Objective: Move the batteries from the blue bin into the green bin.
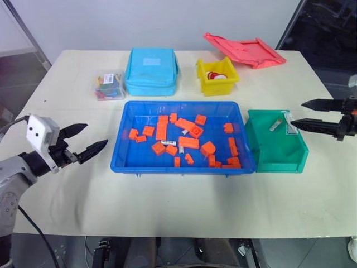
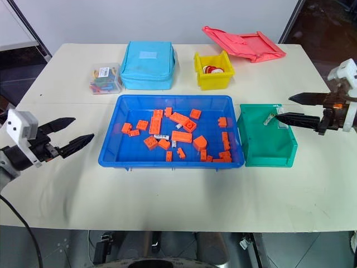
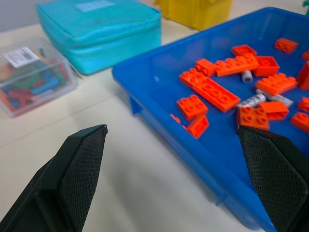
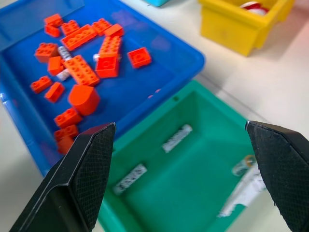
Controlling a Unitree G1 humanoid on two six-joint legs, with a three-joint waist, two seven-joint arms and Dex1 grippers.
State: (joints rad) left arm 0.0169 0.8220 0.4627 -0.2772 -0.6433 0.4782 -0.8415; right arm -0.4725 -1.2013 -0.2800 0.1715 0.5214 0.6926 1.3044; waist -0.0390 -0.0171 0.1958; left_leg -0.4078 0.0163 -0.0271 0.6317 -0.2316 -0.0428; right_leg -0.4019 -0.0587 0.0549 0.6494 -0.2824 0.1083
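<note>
Blue bin (image 1: pixel 125 151): a wide, shallow bright-blue tray at the middle of a pale table (image 1: pixel 167 201); everything below is placed against it.
Orange blocks (image 1: pixel 188 142): many are scattered across the floor of the blue bin.
Batteries in the blue bin (image 1: pixel 168 143): slim silvery cylinders lying among the orange blocks near the tray's middle; at least three can be made out.
Green bin (image 1: pixel 276 153): a deeper teal bin standing just beside the blue bin's right end, almost touching it.
Batteries in the green bin (image 4: pixel 176 138): three lie in it, apart from each other, and a clear wrapper (image 4: pixel 241 186) rests in one corner.
Right gripper (image 2: pixel 291 108): held above the green bin's far right corner, its two black fingers spread wide apart, nothing between them.
Left gripper (image 1: pixel 82 140): held over bare table off the blue bin's left end, fingers apart and empty, pointing toward the tray.
Light-blue zip case (image 1: pixel 152 71): behind the blue bin's left half.
Clear box of coloured bits (image 1: pixel 109 85): left of the case.
Yellow bin (image 1: pixel 217 77): behind the blue bin's right half.
Pink lid (image 1: pixel 245 51): farther back, beyond the yellow bin.
</note>
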